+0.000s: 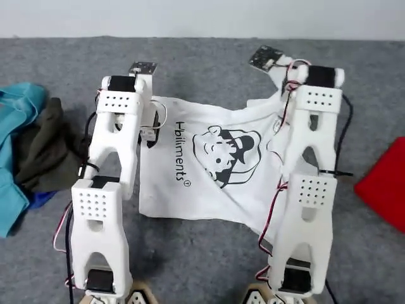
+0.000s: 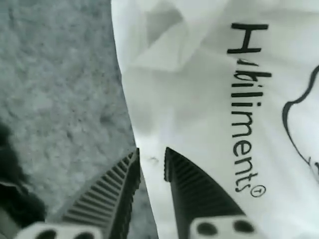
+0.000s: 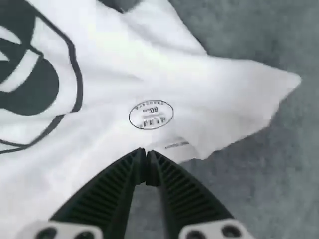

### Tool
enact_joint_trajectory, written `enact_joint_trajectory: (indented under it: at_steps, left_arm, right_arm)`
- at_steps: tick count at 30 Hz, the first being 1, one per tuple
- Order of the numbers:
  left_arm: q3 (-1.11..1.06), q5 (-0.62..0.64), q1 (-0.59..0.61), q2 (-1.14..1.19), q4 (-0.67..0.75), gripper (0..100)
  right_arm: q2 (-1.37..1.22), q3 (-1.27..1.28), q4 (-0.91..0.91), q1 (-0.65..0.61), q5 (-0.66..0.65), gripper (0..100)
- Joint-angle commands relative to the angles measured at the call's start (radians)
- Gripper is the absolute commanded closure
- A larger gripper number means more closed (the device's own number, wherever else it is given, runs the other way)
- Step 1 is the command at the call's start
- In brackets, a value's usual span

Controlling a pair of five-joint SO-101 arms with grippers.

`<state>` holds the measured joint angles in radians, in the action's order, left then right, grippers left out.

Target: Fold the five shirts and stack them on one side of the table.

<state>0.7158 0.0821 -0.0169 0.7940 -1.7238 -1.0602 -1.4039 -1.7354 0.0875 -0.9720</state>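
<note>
A white shirt [image 1: 190, 193] with a black cartoon print and lettering lies spread on the grey table between the two arms. My left gripper [image 1: 152, 130] is at its left edge. In the left wrist view the fingers [image 2: 152, 160] stand close together with the hem of the shirt [image 2: 199, 99] lying flat below them. My right gripper [image 1: 281, 123] is at the shirt's right side. In the right wrist view its fingertips [image 3: 146, 155] meet on the fabric edge by the round size label of the shirt [image 3: 149, 74], which bunches up there.
A pile of shirts sits at the left edge: a teal one [image 1: 16, 107], a dark olive one [image 1: 44, 149] and a bit of blue [image 1: 38, 199]. A red shirt [image 1: 386, 183] lies at the right edge. Grey felt [image 1: 202, 63] covers the table.
</note>
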Motion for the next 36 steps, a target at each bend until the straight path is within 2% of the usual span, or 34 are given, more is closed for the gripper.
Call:
enact_joint_trajectory:
  at_steps: [1, 5, 6, 8, 15, 20, 24, 29, 32, 36]
  left_arm:
    - [0.004, 0.014, 0.005, -0.083, -0.032, 91]
    - [-0.004, 0.015, 0.014, -0.107, -0.032, 91]
    - [-0.016, 0.015, 0.014, -0.121, -0.032, 91]
    - [-0.045, 0.015, 0.014, -0.149, -0.032, 91]
    - [-0.232, 0.015, 0.017, -0.313, -0.034, 91]
    - [-0.371, 0.014, 0.017, -0.445, -0.032, 91]
    - [-0.441, 0.011, 0.017, -0.511, -0.032, 91]
    - [-0.484, 0.014, 0.014, -0.532, -0.032, 91]
    - [-0.495, 0.014, 0.014, -0.532, -0.032, 91]
    - [-0.495, 0.014, 0.015, -0.532, -0.032, 91]
  right_arm:
    - [-0.005, -0.080, 0.084, 0.028, 0.075, 94.4]
    - [-0.018, -0.115, 0.105, 0.053, 0.186, 69.7]
    - [-0.021, -0.118, 0.107, 0.053, 0.176, 65.3]
    - [-0.035, -0.112, 0.117, 0.050, 0.143, 63.4]
    - [-0.200, -0.091, 0.389, 0.064, 0.129, 67.9]
    - [-0.291, -0.091, 0.486, 0.070, 0.069, 68.1]
    - [-0.331, -0.091, 0.492, 0.094, 0.066, 70.8]
    - [-0.308, -0.101, 0.469, 0.113, 0.069, 98.9]
    - [-0.280, -0.101, 0.446, 0.114, 0.068, 95.2]
    - [-0.219, -0.101, 0.394, 0.113, 0.069, 98.8]
